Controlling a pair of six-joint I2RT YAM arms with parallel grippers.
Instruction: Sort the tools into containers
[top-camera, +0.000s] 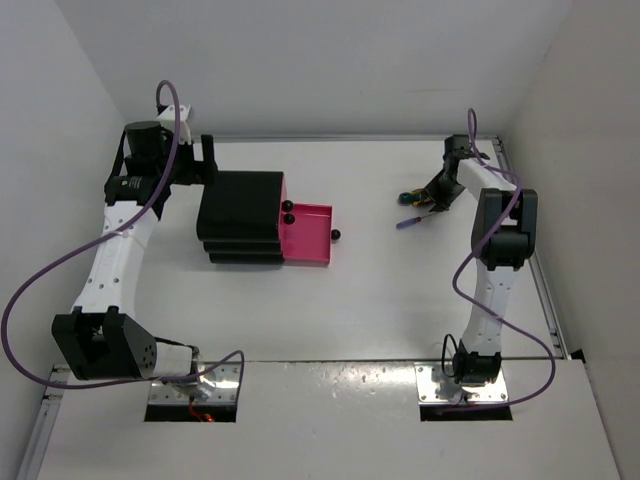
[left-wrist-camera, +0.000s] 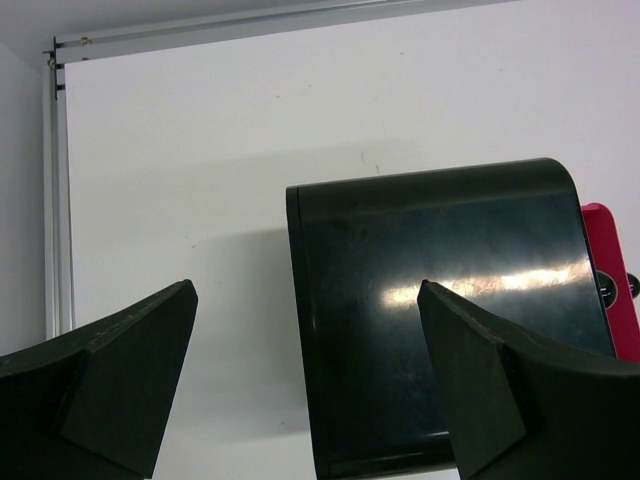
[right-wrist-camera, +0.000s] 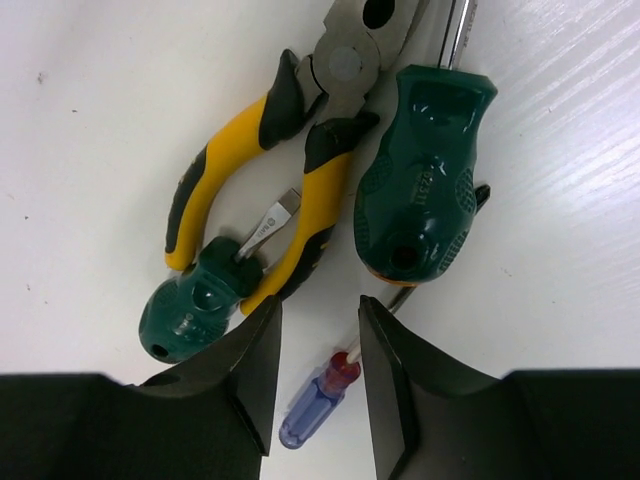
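The tools lie in a heap at the right back of the table: yellow-handled pliers (right-wrist-camera: 225, 150), a big green-handled screwdriver (right-wrist-camera: 425, 180), a small green stubby screwdriver (right-wrist-camera: 190, 310) and a purple-handled screwdriver (right-wrist-camera: 318, 400) (top-camera: 410, 223). My right gripper (right-wrist-camera: 320, 310) (top-camera: 432, 200) is open just above them, with the purple screwdriver's shaft between its fingers. The black stepped cabinet (top-camera: 240, 215) (left-wrist-camera: 440, 300) has one magenta drawer (top-camera: 305, 235) pulled out to the right, with nothing showing in it. My left gripper (left-wrist-camera: 307, 288) (top-camera: 207, 160) is open over the cabinet's far-left edge.
Three black knobs show: two (top-camera: 287, 212) at the cabinet's front and one (top-camera: 336, 236) on the open drawer. A metal rail (left-wrist-camera: 55, 200) edges the table at the left. White walls close in the back and sides.
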